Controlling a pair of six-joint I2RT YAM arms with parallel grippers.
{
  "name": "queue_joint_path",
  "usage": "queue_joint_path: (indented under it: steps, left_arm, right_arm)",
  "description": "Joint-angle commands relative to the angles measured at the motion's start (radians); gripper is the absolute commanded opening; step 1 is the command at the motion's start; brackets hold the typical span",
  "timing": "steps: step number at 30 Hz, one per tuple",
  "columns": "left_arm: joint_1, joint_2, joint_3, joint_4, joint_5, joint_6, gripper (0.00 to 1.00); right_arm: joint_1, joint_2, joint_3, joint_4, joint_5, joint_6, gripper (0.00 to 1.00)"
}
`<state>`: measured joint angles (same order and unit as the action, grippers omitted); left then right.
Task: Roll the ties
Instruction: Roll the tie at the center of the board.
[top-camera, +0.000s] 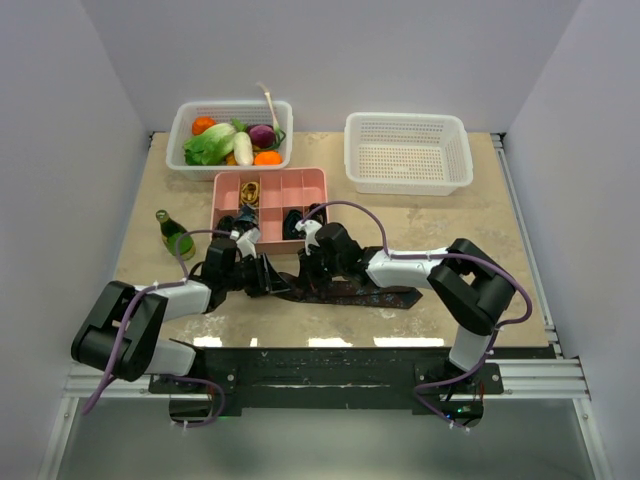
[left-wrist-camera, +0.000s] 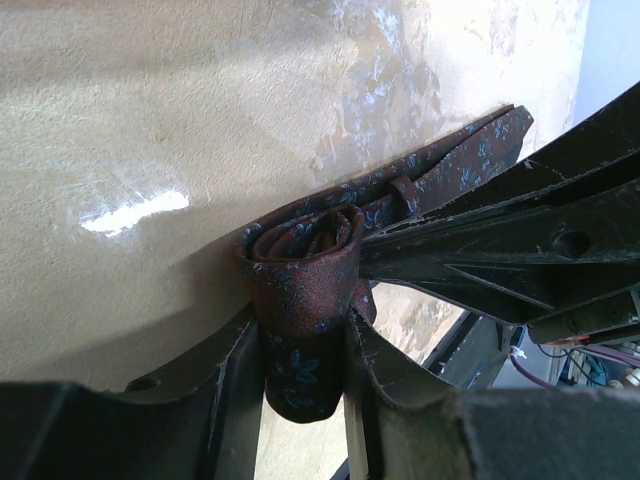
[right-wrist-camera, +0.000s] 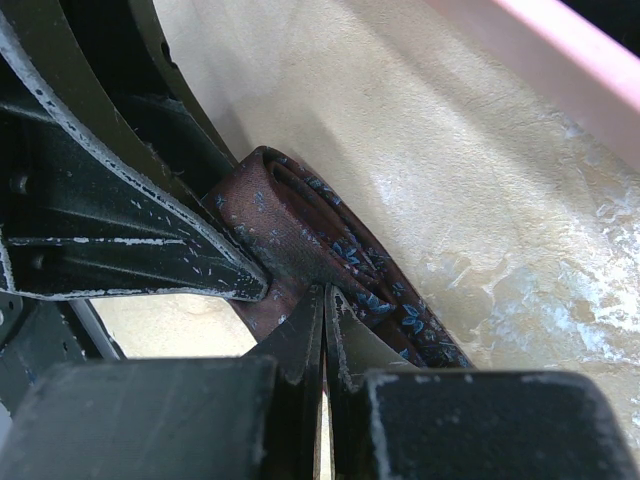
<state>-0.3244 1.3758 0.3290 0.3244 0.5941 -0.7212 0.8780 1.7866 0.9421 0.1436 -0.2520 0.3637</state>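
One tie (top-camera: 360, 293), dark maroon with small blue flowers, lies as a strip across the near table. Its left end is wound into a tight coil (left-wrist-camera: 300, 262). My left gripper (top-camera: 262, 277) is shut on that coil, whose lower end sticks out between the fingers in the left wrist view (left-wrist-camera: 303, 345). My right gripper (top-camera: 312, 272) is shut, its tips (right-wrist-camera: 325, 300) pinching the tie's fabric (right-wrist-camera: 300, 225) right beside the coil. Its black fingers (left-wrist-camera: 480, 262) reach in from the right in the left wrist view. Several dark rolled ties (top-camera: 243, 226) (top-camera: 296, 220) and a yellow one sit in the pink tray.
The pink compartment tray (top-camera: 300, 185) stands just behind both grippers. A green bottle (top-camera: 176, 236) stands at the left. A white basket of vegetables (top-camera: 232, 135) is at the back left and an empty white basket (top-camera: 408, 152) at the back right.
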Motion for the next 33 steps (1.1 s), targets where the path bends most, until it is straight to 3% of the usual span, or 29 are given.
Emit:
queue_joint_path:
  steps: [1, 16, 33]
  left_arm:
    - [-0.015, -0.024, 0.03, -0.016, -0.002, 0.037, 0.2]
    - [-0.048, -0.098, 0.166, -0.365, -0.227, 0.155, 0.16]
    - [-0.157, -0.1, 0.332, -0.571, -0.393, 0.184, 0.12]
  right_arm:
    - [0.004, -0.016, -0.005, -0.001, 0.007, 0.009, 0.0]
    - [0.004, -0.052, -0.002, 0.004, 0.008, 0.018, 0.0]
    - [0.032, 0.039, 0.027, 0.076, -0.035, 0.072, 0.0]
